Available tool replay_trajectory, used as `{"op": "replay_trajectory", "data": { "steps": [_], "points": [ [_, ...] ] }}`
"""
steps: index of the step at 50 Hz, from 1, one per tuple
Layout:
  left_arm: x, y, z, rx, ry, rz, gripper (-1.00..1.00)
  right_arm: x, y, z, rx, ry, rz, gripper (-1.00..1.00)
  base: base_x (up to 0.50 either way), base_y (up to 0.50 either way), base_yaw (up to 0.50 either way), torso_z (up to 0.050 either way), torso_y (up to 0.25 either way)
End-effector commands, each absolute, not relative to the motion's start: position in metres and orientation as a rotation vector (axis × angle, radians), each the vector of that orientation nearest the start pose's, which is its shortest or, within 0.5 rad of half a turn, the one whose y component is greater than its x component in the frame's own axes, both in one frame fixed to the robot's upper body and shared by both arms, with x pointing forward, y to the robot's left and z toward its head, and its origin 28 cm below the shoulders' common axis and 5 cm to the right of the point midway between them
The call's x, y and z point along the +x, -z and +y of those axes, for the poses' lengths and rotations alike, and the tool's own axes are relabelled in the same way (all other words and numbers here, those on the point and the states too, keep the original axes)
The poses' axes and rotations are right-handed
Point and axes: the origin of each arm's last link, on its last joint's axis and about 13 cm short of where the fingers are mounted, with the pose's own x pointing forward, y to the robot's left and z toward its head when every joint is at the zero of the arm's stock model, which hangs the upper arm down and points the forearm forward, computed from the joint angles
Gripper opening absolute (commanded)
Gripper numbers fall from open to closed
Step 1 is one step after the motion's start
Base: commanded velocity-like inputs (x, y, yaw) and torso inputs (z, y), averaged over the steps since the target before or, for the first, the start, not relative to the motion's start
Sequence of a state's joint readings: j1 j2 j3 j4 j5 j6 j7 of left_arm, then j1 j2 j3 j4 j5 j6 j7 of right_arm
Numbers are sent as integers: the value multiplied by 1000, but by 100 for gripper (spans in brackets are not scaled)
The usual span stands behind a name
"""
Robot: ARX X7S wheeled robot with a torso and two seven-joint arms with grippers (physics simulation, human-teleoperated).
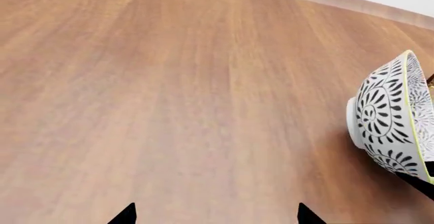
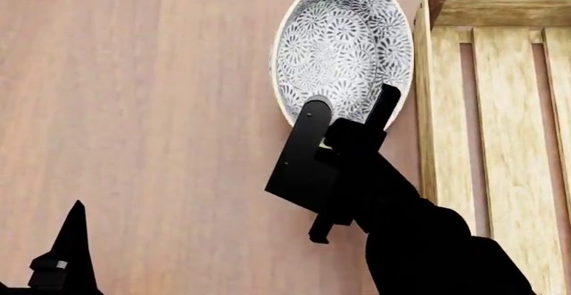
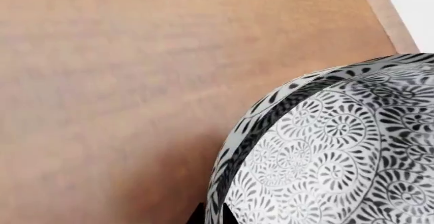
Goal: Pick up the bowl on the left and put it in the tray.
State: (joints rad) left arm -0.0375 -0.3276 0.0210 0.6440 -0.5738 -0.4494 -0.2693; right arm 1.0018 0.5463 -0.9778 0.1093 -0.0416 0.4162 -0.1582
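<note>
Your bowl (image 2: 344, 47) is white, covered inside and out in fine dark grey floral swirls, with a pale cream-yellow rim. The tray (image 2: 499, 108) is light, unpainted wood. Your surface (image 2: 134, 108) is warm reddish-brown woodgrain. Both hands, right (image 2: 348, 111) and left (image 2: 63, 255), are plain black.

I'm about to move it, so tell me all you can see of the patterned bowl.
The round white ceramic bowl with fine grey floral pattern has a cream rim and a small white foot ring. It is empty and tilted, its side toward the wooden table, beside the light-wood slatted crate. The right gripper clamps its near rim.
</note>
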Motion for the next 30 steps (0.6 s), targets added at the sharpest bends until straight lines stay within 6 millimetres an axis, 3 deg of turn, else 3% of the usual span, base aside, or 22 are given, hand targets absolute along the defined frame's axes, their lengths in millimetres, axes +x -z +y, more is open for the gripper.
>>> {"op": "replay_trajectory", "data": {
  "steps": [1, 7, 13, 30],
  "points": [
    [194, -128, 228, -187, 75, -141, 100, 351, -172, -125, -1095, -486, -78, -100, 0, 0, 0, 0, 0],
    [194, -129, 228, -183, 77, -141, 100, 348, -176, -124, -1103, -491, -79, -100, 0, 0, 0, 0, 0],
    [194, -130, 228, -183, 77, -144, 100, 342, -195, -122, -1113, -496, -116, -100, 0, 0, 0, 0, 0],
    [191, -131, 228, -185, 79, -151, 100, 295, -294, -129, -1139, -432, -268, -100, 0, 0, 0, 0, 0]
  ]
}}
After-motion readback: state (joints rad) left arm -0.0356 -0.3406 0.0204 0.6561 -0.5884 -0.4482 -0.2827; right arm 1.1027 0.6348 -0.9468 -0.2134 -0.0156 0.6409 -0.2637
